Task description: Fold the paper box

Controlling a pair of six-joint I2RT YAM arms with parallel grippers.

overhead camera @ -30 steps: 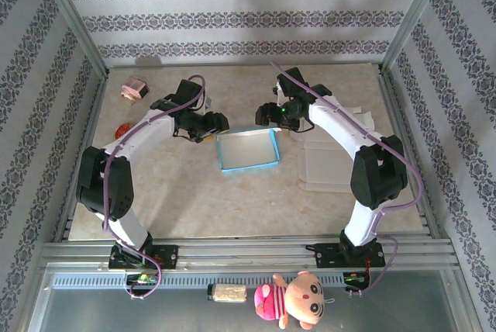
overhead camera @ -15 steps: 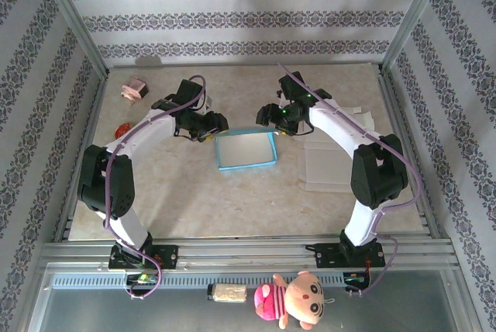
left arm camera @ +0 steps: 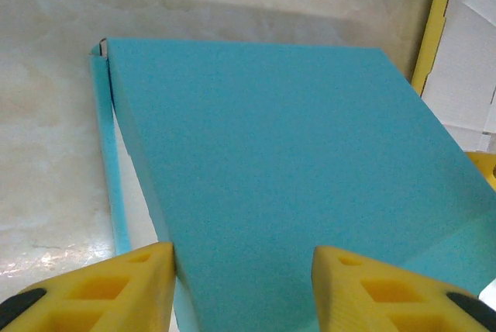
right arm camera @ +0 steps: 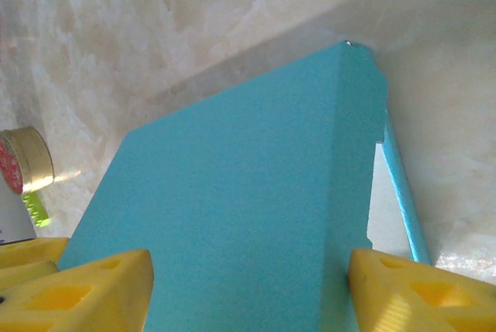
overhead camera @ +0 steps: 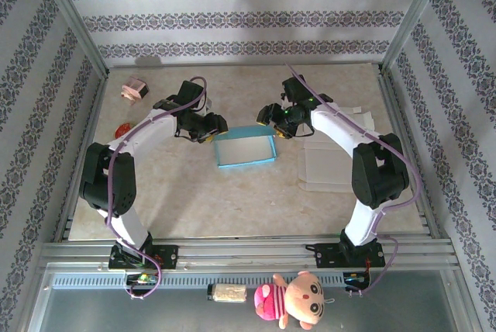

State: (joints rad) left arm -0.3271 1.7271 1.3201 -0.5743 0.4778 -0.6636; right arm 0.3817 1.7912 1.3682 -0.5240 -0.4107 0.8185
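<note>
The paper box [overhead camera: 246,151] is a shallow blue tray with a white inside, lying mid-table between the two arms. My left gripper [overhead camera: 215,125] is at its far left corner and my right gripper [overhead camera: 267,117] at its far right corner. In the left wrist view the yellow fingers of the left gripper [left arm camera: 244,258] stand apart against a raised blue panel [left arm camera: 263,161], the left finger touching its edge. The right wrist view shows the right gripper [right arm camera: 248,270] open wide against the same blue panel [right arm camera: 232,208], which leans over the box's white floor [right arm camera: 387,208].
Flat white sheets [overhead camera: 329,157] lie to the right of the box. A pink object [overhead camera: 134,88] and a small red thing [overhead camera: 122,128] sit at the far left. A small jar [right arm camera: 23,161] lies off the table's near side. A plush doll [overhead camera: 291,301] lies below the table's near rail.
Both pairs of jaws have narrowed a little. The box's far panel has tipped further over the tray, so the box looks shorter from above. The grippers stayed at the far corners.
</note>
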